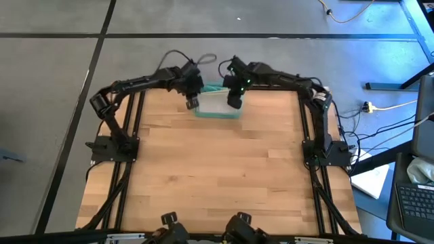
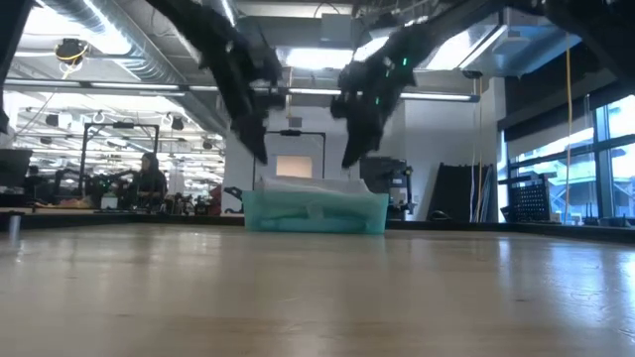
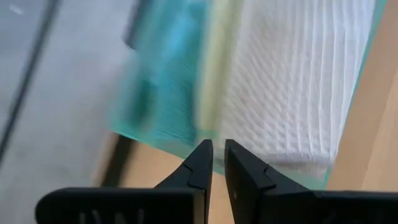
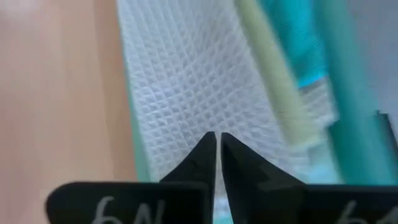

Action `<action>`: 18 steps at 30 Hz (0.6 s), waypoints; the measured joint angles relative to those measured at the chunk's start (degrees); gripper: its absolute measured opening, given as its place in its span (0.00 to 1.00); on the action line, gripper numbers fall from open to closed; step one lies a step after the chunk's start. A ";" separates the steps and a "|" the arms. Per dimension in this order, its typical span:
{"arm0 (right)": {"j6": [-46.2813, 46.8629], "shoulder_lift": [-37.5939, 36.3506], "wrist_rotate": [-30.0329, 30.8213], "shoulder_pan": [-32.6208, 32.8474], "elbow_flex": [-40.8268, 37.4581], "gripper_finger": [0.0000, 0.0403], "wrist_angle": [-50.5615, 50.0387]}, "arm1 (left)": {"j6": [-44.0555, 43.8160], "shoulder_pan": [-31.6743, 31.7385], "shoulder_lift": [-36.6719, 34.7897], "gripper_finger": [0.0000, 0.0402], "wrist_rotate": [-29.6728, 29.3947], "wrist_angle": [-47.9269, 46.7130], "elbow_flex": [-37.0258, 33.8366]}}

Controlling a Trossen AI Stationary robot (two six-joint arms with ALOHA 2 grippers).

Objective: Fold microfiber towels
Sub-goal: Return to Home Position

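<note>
White waffle-weave towel (image 3: 298, 81) lies folded inside the teal bin (image 1: 218, 114), a pale green towel (image 3: 208, 74) and a teal towel (image 3: 180, 56) packed beside it. The bin sits at the far edge of the wooden table (image 1: 217, 176). Left gripper (image 1: 192, 103) hovers over the bin's left end, fingers pinched together and empty. Right gripper (image 1: 234, 102) hovers over the right part, fingers likewise pressed together, gripping nothing.

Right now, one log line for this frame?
bin: far side, holds folded towels, white towel on top | left gripper: shut, empty, above bin | right gripper: shut, empty, above bin
</note>
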 joint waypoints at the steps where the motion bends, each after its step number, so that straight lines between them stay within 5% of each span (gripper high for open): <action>1: 0.06 -0.97 0.04 -0.13 1.31 0.07 -1.72 | -0.15 0.31 -0.95 0.08 -0.20 -0.48 1.39; 9: 9.92 -11.58 -5.07 -1.19 7.54 0.10 -17.57 | -13.18 1.39 -14.88 0.08 6.86 -3.69 6.25; 14: 19.37 -25.80 -3.54 -0.54 -3.27 0.04 -11.43 | -19.68 -2.19 -29.00 0.04 6.70 -1.20 -0.75; 18: 27.19 -40.27 0.16 1.54 -19.68 0.01 -1.21 | -27.89 -5.86 -40.74 0.01 6.69 1.57 -10.85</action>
